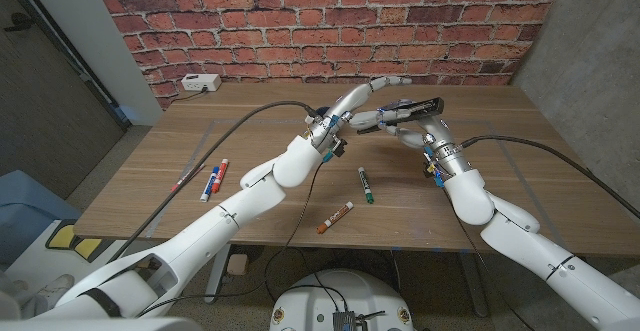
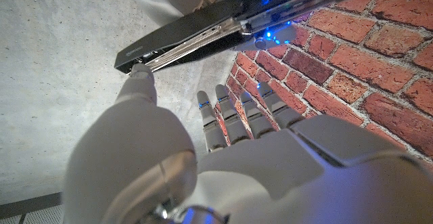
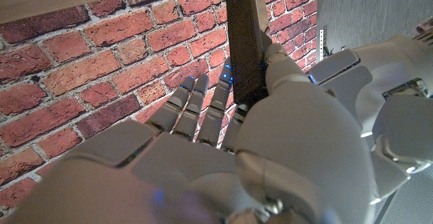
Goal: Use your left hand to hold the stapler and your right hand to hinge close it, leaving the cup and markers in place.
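A black stapler (image 1: 425, 105) is held in the air above the far middle of the table by my right hand (image 1: 408, 128). In the right wrist view its dark body (image 3: 242, 41) sits between the thumb and fingers of that hand (image 3: 270, 129). My left hand (image 1: 372, 91) reaches in from the left beside it, fingers stretched out. In the left wrist view the left hand (image 2: 223, 156) has its thumb tip on the end of the stapler (image 2: 183, 38), whose metal rail shows under the black top; the other fingers are spread and apart from it.
Markers lie on the table (image 1: 500, 161): a green one (image 1: 366, 184) and an orange one (image 1: 335, 216) in the middle front, two red ones (image 1: 215, 178) and a blue one on the left. A white box (image 1: 200, 83) stands at the back left by the brick wall.
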